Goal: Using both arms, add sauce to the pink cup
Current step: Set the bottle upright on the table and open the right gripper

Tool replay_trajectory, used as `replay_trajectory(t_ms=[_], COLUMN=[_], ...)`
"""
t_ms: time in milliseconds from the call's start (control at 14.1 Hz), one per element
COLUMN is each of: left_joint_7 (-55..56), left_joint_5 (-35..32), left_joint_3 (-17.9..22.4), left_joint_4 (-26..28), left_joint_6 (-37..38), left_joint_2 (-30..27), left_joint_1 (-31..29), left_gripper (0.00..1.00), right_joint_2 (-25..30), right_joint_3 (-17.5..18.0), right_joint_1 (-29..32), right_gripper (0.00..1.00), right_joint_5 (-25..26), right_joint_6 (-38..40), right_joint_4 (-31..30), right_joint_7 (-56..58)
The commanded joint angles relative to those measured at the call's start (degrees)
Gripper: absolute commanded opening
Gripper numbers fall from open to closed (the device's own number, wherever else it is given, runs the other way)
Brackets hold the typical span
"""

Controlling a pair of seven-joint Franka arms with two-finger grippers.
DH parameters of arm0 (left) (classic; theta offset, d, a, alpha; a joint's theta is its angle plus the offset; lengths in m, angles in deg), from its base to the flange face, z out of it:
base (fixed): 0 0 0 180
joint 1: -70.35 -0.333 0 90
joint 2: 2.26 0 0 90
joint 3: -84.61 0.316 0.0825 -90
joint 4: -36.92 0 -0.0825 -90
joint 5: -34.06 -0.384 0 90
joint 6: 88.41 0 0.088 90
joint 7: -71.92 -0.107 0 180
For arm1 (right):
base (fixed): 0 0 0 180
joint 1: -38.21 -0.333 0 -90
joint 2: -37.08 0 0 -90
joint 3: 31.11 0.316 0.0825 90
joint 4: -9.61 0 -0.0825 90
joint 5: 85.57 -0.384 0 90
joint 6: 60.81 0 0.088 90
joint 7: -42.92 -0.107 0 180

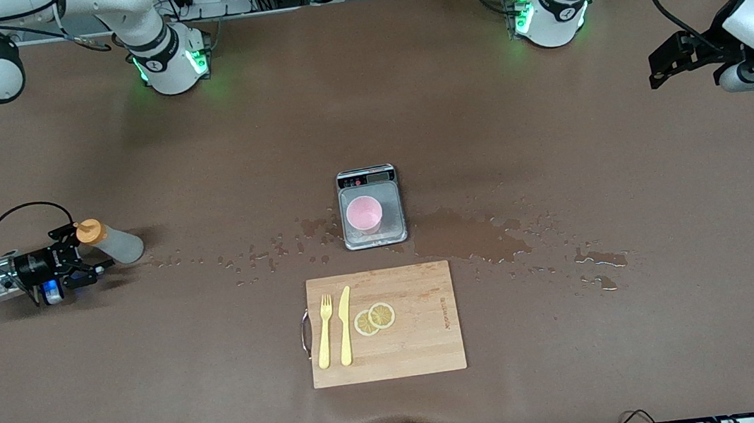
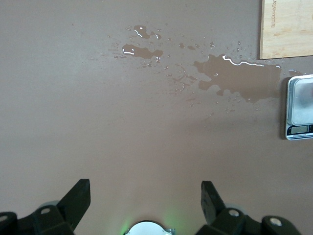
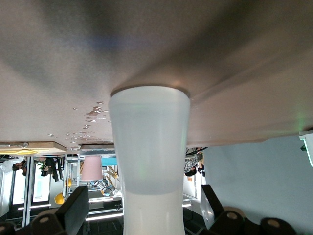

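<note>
Sauce [image 1: 112, 243] stands mid-left between the right gripper's [image 1: 90, 262] spread fingers; left gripper [image 1: 669, 65], upper right, spread too; puddles [image 1: 469, 238] by pink cup [image 1: 364, 213].

Open tabletop [image 1: 554, 149] around pink cup [image 1: 364, 213] on scale [image 1: 371, 206]; cutting board [image 1: 384, 324] close by, nearer the camera. Sauce [image 1: 112, 243] between spread fingers of right gripper [image 1: 86, 262].
</note>
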Motion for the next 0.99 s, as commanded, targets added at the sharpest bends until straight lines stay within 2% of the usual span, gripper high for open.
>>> replay_trajectory(t_ms=[0,284,639,923], left_joint_7=[-0.12,0.05,0.23,0.31], left_joint_5=[0.07,0.07,0.07,0.07], left_joint_3=[-0.03,-0.03,-0.12,-0.12], left_joint_4=[-0.33,-0.42,-0.33,-0.42], left_joint_6=[0.01,0.01,0.01,0.01], left_joint_2=[0.10,0.10,0.10,0.10], left_joint_1=[0.20,0.20,0.29,0.29], left_gripper=[1.00,1.00,1.00,1.00], right_joint_2=[1.49,2.02,6.49,12.90], right_joint_3=[0.30,0.21,0.38,0.56], right_joint_1=[-0.54,-0.89,-3.79,-10.54], right_gripper=[1.00,1.00,1.00,1.00], right_joint_5=[2.12,7.75,14.52,23.30], right_joint_6=[0.66,1.01,1.09,1.36], right_joint_4=[2.03,7.47,10.91,11.18], right_joint_7=[-0.18,-0.18,-0.79,-0.62])
